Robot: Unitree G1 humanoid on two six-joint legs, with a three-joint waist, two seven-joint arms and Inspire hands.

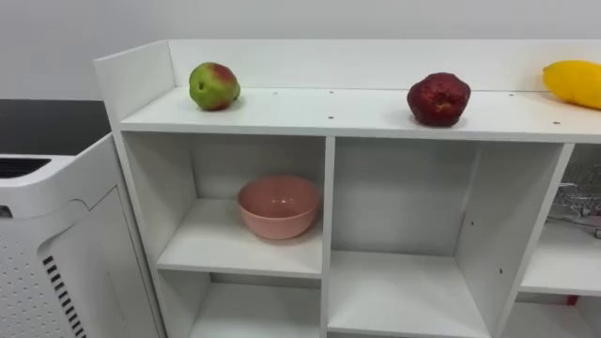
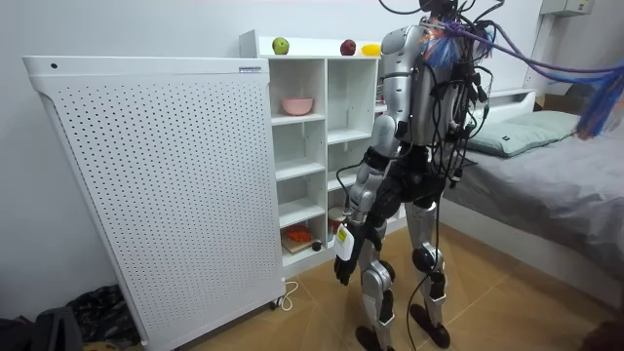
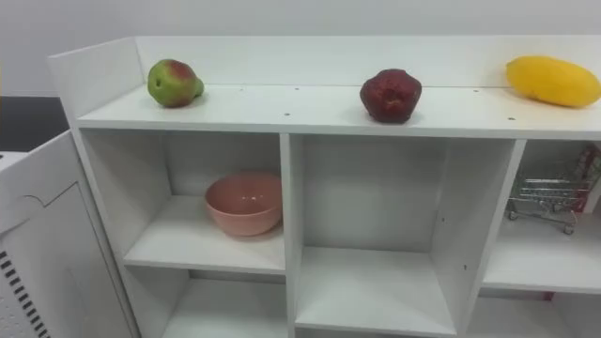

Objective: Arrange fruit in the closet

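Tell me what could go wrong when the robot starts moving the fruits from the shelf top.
1. The apple, dark red fruit and mango lie loose on the top board, which has no front lip; a nudge may roll one off.
2. The pink bowl sits in a walled compartment; a clumsy reach inside could knock it.

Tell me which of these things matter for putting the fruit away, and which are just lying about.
Part of the job: green-and-red apple, dark red fruit, yellow fruit, all on top of the white shelf unit.

Just lying about: pink bowl in an upper-left compartment, wire basket in a right-hand compartment, white perforated cabinet beside the shelves, bed.
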